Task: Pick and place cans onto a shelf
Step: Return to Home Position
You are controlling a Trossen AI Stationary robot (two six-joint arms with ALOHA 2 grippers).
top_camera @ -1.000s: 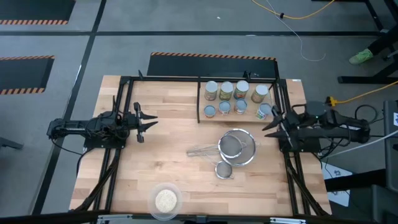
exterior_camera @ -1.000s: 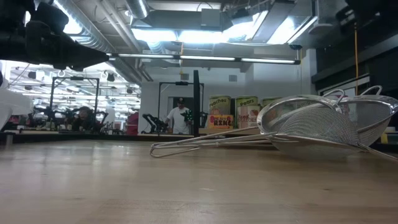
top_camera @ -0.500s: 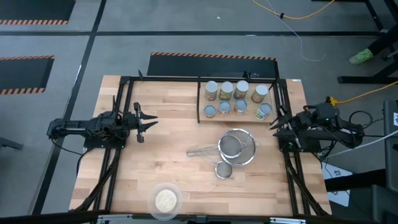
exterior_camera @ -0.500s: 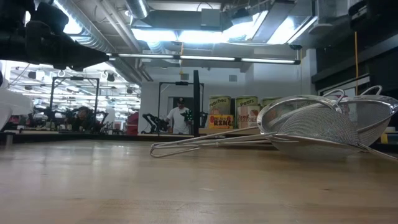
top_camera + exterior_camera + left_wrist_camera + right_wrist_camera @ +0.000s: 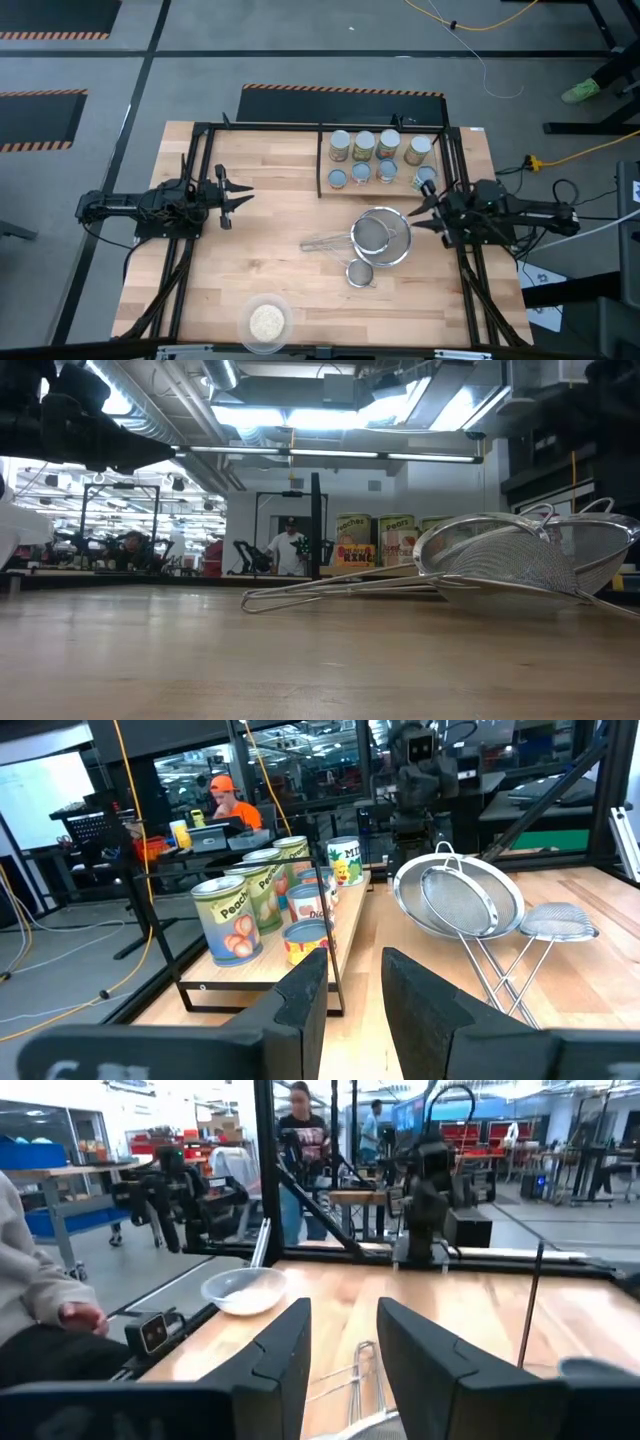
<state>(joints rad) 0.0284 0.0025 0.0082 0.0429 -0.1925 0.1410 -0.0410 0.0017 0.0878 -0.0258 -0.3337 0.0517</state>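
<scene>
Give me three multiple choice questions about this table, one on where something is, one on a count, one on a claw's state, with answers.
1. The cans stand: A on the shelf; B inside a strainer; C in the grain dish.
2. Cans in all: A five; B eight; C eleven.
3. The right claw is: A shut on a can; B open and empty; C shut on a strainer.
Answers: A, both rows stand inside the shelf's rails; B, four per row in the high view; B, its fingers stand apart with nothing between.
</scene>
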